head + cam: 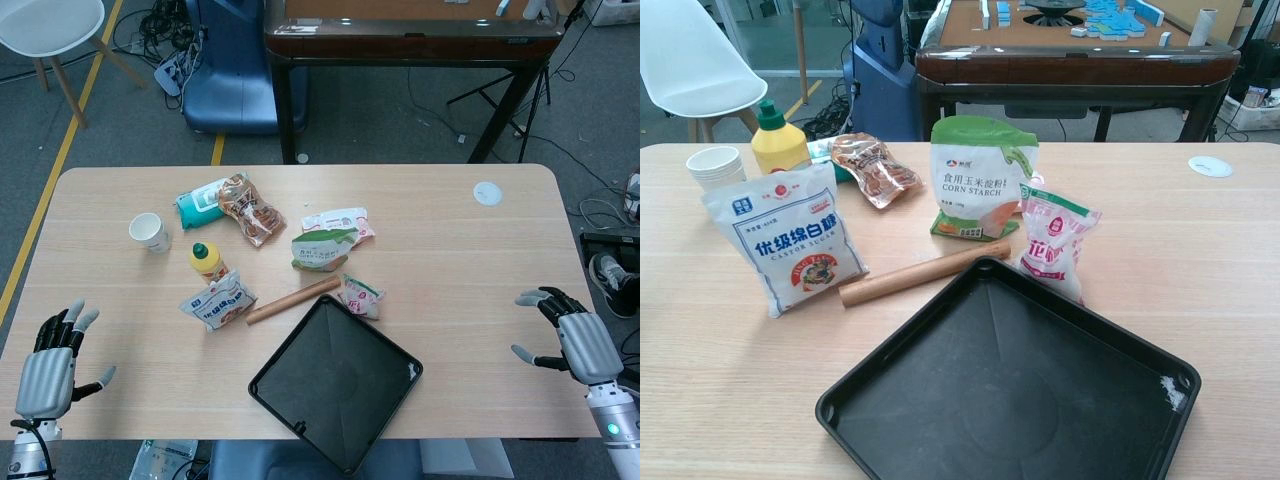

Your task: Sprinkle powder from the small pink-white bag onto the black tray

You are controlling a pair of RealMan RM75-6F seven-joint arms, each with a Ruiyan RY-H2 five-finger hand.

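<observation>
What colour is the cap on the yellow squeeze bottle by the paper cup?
Green. The cap tops the yellow squeeze bottle, clearest in the chest view, beside the paper cup.

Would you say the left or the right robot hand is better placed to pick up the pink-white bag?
Right, probably: the bag stands off the tray's right far edge. Both the right robot hand and the left are open.
</observation>
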